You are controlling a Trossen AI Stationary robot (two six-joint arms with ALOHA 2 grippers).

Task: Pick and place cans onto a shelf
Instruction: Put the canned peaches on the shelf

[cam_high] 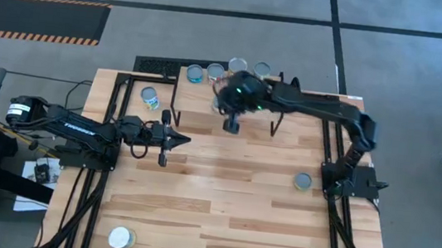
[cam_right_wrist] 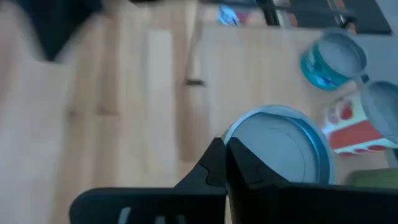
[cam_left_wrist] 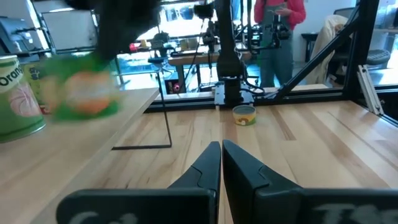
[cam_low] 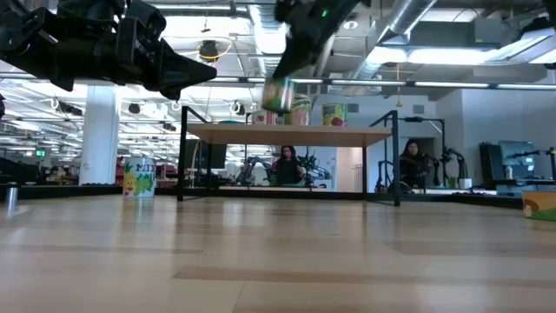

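the shelf [cam_high: 222,116] is taken as the landmark. the right gripper [cam_low: 280,85] is seen above its left part, and a blurred green-and-pink can [cam_low: 278,95] hangs at its tip just over the board; in the right wrist view the fingers [cam_right_wrist: 214,163] appear drawn together, with a blue-rimmed can [cam_right_wrist: 280,149] right beyond them. whether the can is truly clamped cannot be told for certain, but it is judged to be held.

three cans [cam_high: 237,65] are already stood along the shelf's far edge, a fourth [cam_high: 196,74] near its far left corner. one can [cam_high: 150,97] sits on the table just left of the shelf, one [cam_high: 302,181] well in front of it to the right, and one [cam_high: 120,237] far in front to the left.

the chief risk is judged to be a collision: the carried can could be brought down against the standing cans, so that one is toppled or pushed off the far edge. a release made too high, or with the can tilted, could let it roll off the board.

the left gripper [cam_high: 171,140] waits in front of the shelf's left end, its fingers [cam_left_wrist: 208,168] pressed nearly together and empty.
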